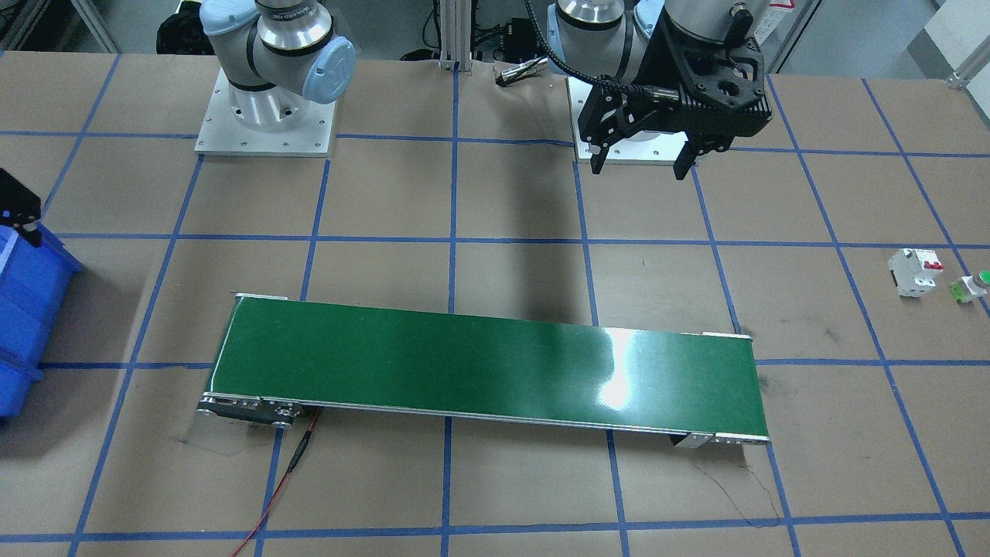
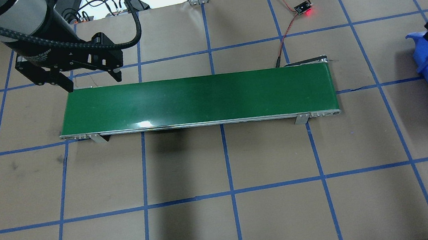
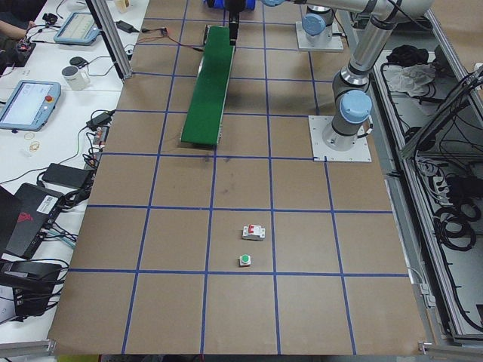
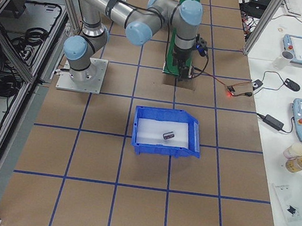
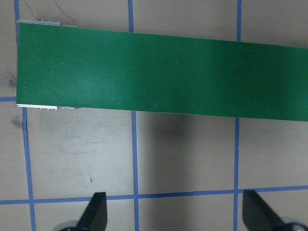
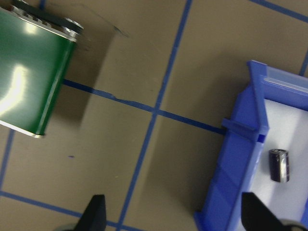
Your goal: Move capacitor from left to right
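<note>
Evidently the transfer was all but complete at the time of inspection: the capacitor [image 6: 279, 165] lay on its side on the white floor of the blue bin [image 6: 231, 159], which stood at the robot's right end of the table, beyond the end of the green conveyor belt [image 2: 198, 99]. No gripper touched the part and the belt surface carried nothing. In my judgement only the return of the arms was outstanding, if anything. The right gripper [image 6: 175, 219] hung above the bare table between the belt end and the bin, pointing straight down, jaws wide apart and holding nothing; the capacitor sat off to one side of it, inside the bin wall. The left gripper [image 1: 640, 169] was raised near its own base at the opposite end of the belt, also pointing down, jaws apart and holding nothing. A white circuit breaker [image 1: 915, 271] and a green-capped push button [image 1: 973, 286] stood just beside each other on the table at the robot's left, well apart from both grippers.
</note>
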